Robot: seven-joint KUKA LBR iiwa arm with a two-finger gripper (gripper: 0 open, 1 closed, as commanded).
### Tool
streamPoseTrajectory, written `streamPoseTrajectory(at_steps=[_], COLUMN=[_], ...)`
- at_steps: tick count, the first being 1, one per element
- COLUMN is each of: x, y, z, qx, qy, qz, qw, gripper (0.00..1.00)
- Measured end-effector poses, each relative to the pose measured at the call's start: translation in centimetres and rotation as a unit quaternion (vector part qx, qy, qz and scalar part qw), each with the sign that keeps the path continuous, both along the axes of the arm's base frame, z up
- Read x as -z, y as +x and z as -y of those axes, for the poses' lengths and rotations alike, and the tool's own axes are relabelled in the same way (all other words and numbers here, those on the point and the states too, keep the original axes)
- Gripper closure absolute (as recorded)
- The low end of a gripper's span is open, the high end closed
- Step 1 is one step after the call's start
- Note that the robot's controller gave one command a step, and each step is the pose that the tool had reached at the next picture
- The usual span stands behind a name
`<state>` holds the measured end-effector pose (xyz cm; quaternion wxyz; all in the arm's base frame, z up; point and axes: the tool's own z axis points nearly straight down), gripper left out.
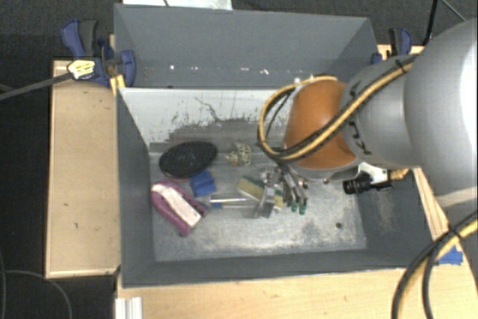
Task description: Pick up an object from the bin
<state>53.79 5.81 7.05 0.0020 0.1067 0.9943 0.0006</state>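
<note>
**Pincer low beside a tan block**

Camera view: the pincer [282, 196] hangs low near the floor of the bin [336, 231]. Whether it is apart or together cannot be told. A small tan block [252, 187] lies just beside it on the view's left, with a clear tube [226, 199] beyond.

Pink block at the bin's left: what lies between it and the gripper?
Camera view: a pale slim rod lies between pink block and gripper, blue block beside it.
</note>
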Motion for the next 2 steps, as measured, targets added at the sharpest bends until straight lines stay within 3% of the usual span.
streamPoseTrajectory(at_steps=[1,2], x=[-10.7,-15.1], y=[0.1,-2.1], z=[-0.5,-1.5], qx=[-0.002,-0.002], qy=[0.001,0.001], qz=[0.0028,0.0007], qw=[1.0,1.0], gripper=[1.0,1.0])
